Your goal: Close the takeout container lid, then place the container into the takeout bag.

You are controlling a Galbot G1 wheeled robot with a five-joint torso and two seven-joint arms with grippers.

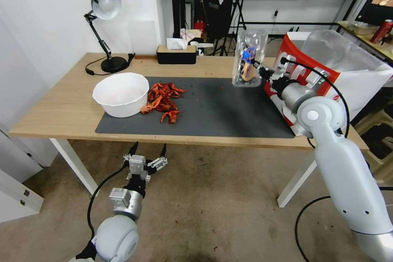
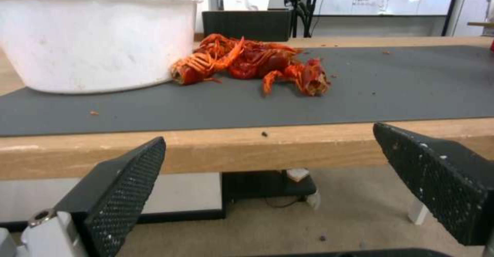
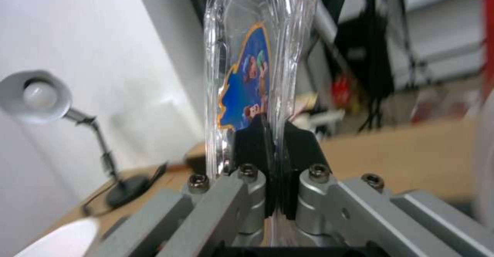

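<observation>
We see the right gripper (image 1: 259,74) raised over the right part of the desk (image 1: 69,110), its fingers (image 3: 252,141) pinched tight on the edge of the container (image 1: 248,59). The container hangs clear of the desk surface, held upright on end above the right edge of the dark mat (image 1: 221,110), just beside the takeout bag (image 1: 327,65). In the right wrist view the two black pads meet on the thin clear plastic rim, and a blue printed label with an orange border shows through the container (image 3: 247,87). From these views we cannot tell whether the lid is fully snapped shut.

The takeout bag stands open at the right end of the desk, its silver foil lining exposed, with the right arm in front of its red-and-white side.

The left gripper (image 1: 148,153) hangs low in front of the desk, below its front edge, with its fingers (image 2: 129,183) spread wide and holding nothing.

Elsewhere on the desk: a white bowl (image 1: 121,93) sits at the left end of the mat, touching or just beside a heap of red crayfish shells (image 1: 163,99). A black tissue box (image 1: 176,53) and a desk lamp (image 1: 104,16) stand along the far edge.
</observation>
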